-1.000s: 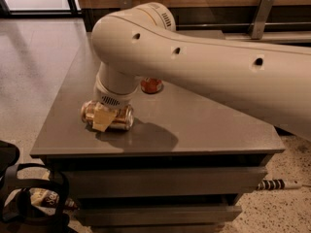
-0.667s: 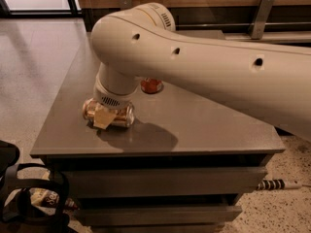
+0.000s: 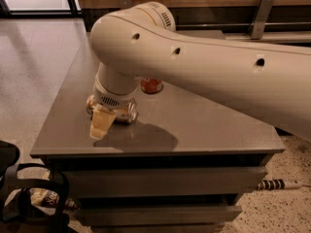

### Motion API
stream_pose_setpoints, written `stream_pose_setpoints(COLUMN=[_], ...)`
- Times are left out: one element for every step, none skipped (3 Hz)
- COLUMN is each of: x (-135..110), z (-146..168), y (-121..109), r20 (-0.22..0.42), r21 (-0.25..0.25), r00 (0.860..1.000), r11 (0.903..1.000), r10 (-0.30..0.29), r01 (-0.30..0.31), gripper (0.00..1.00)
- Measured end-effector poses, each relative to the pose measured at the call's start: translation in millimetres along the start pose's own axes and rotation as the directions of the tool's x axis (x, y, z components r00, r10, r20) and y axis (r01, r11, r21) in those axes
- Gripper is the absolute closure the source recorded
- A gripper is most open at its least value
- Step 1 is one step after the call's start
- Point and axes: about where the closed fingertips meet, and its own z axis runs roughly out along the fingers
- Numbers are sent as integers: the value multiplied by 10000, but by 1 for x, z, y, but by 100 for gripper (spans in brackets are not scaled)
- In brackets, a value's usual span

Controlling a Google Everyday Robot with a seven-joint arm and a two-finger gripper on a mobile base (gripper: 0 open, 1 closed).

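My gripper [image 3: 104, 121] is down at the table's left front, under the thick white arm [image 3: 194, 67] that crosses the view from the right. It sits right over a gold-brown can [image 3: 127, 112] lying on its side on the grey table top [image 3: 204, 125], and it covers the can's middle. Both ends of the can stick out to either side of the gripper. A red can [image 3: 151, 85] stands a little behind and to the right, partly hidden by the arm.
The table is a grey cabinet with drawers [image 3: 160, 181] below its front edge. A wooden wall and metal rail [image 3: 262, 8] run behind it. A black open frame, like a chair's armrest, stands at the lower left. A cable plug [image 3: 277, 184] lies at the lower right.
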Motion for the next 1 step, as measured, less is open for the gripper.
stream_pose_setpoints(x=[0], z=[0], y=[0], r20=[0], r21=[1], r00=[10000], r11=[10000], r10=[0], r01=[0], gripper=[0])
